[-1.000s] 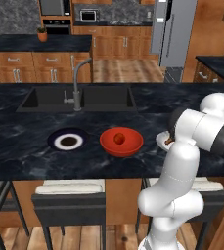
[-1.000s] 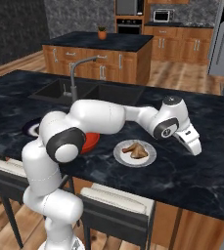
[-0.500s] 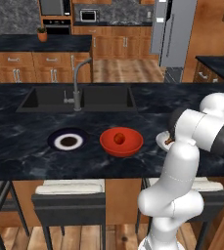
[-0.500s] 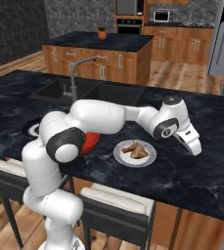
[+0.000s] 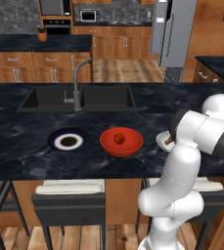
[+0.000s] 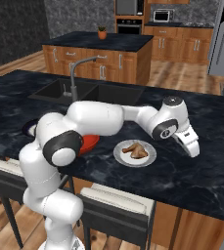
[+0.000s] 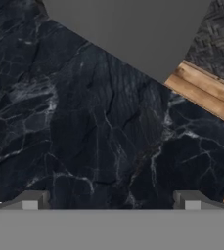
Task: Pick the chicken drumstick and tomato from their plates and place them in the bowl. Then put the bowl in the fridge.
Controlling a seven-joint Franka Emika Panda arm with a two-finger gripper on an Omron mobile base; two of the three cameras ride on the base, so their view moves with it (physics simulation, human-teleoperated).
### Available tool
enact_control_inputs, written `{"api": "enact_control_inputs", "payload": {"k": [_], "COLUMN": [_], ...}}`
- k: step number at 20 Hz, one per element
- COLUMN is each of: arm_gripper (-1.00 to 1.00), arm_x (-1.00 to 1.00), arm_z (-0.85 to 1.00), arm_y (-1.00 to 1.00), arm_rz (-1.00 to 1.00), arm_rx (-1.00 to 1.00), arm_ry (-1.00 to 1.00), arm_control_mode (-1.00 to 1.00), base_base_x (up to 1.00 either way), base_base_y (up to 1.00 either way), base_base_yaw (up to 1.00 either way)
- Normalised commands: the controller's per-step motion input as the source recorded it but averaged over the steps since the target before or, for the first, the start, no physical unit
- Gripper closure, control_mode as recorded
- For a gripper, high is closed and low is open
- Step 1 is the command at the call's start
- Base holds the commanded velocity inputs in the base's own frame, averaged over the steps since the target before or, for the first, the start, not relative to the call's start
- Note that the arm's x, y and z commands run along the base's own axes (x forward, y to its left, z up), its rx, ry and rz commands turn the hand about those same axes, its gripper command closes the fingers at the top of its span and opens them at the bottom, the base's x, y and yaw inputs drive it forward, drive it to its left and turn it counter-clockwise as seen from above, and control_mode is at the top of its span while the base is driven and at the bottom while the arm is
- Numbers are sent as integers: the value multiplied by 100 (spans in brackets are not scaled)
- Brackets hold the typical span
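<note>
1. While our jaws are hanging wide open and empty beside the pale plate (image 6: 151, 157), its chicken drumstick (image 6: 135, 150) is lying untouched.
2. We are risking nudging that plate off the bench (image 6: 191, 176) edge when reaching back.

A black marble counter (image 5: 30, 146) runs across the middle of the left base view. On it stand three dishes in a row — a navy-rimmed plate (image 5: 68, 141) at centre left, the red bowl (image 5: 122, 141) beside it, and a pale plate (image 6: 135, 153) at the right.
</note>
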Motion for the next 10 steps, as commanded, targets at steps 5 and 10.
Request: {"api": "enact_control_inputs", "payload": {"k": [5,10], "arm_gripper": [-100,-100], "arm_x": [-37,-36], "arm_z": [13,15], "arm_y": [40,48], "arm_rz": [0,0], "arm_rx": [12,3], "arm_ry": [8,20], "arm_control_mode": [-100,-100], "base_base_x": [0,0], "base_base_y": [0,0], "base_base_yaw": [0,0]}}
